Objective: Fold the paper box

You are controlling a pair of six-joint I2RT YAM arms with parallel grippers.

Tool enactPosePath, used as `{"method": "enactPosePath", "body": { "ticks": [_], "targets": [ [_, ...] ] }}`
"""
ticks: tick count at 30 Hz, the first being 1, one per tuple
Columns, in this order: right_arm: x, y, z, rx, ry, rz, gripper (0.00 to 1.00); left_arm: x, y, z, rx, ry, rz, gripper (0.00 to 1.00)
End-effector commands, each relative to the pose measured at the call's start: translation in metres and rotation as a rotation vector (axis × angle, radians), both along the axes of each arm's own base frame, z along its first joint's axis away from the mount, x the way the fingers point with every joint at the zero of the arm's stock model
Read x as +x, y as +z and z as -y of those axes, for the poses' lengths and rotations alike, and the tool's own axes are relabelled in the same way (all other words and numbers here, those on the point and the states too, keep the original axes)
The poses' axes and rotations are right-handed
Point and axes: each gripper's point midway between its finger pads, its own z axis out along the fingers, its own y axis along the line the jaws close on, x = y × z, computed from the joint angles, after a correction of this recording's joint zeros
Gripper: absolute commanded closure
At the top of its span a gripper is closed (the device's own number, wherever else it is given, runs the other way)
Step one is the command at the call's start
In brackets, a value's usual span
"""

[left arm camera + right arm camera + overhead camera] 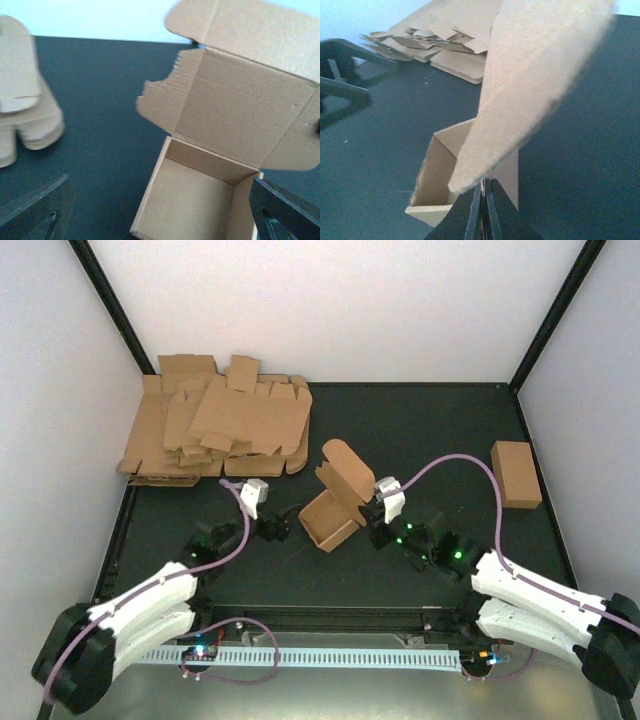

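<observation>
The right pincer (482, 210) is pinching a wall of the light, crease-prone box (333, 508), a sound hold, while the left pincer (283, 527) is gaping alongside.

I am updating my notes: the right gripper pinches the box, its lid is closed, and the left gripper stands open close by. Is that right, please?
Not quite: the left wrist view shows the box with its lid open. The right gripper does pinch it; the left gripper is open close by.
</observation>
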Motion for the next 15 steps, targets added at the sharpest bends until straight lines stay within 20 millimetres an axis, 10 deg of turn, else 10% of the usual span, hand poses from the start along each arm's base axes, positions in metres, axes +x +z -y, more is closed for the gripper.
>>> {"method": "enactPosePath", "body": {
  "ticks": [1,15],
  "targets": [
    [-0.015,0.012,-0.007,0.034,0.111,0.058,0.93,-0.017,0.037,0.045,-0.064,-0.366,0.147,0.01],
    [-0.026,0.001,-0.008,0.021,0.165,0.009,0.93,0.011,0.026,0.074,0.058,-0.536,0.216,0.04]
  ]
}}
